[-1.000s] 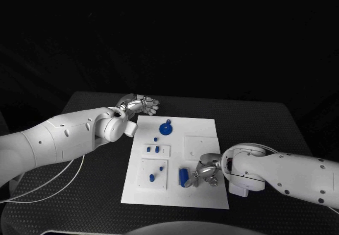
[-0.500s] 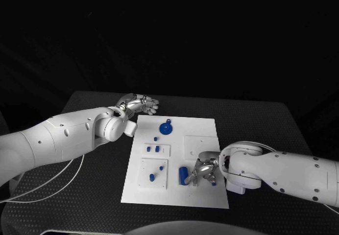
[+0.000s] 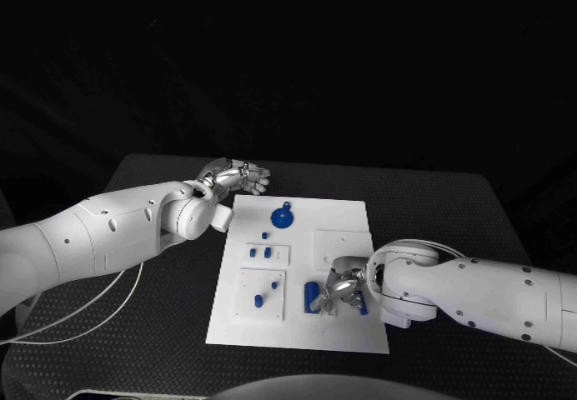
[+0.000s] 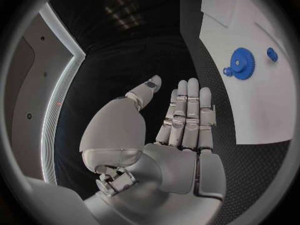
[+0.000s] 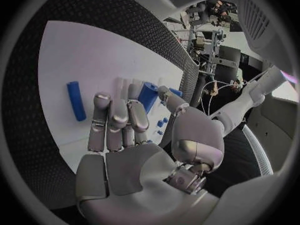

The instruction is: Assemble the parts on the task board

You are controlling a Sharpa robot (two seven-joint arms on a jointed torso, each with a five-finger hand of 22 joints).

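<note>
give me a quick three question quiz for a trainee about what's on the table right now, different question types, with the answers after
1. True or false: the left hand holds a blue part.
2. Multiple choice: the blue gear lies on the task board at A) its far end, B) its near end, C) off it, on the table.
3. Fill in: the right hand is over the board's ____ end, beside a blue cylinder.

Key: 1 false, its fingers are spread and hold nothing; 2 A; 3 near.

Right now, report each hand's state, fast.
Left hand: open, fingers straight and apart, holding nothing, beside the task board.
Right hand: over the board; its fingers do not grip the blue part.
</note>
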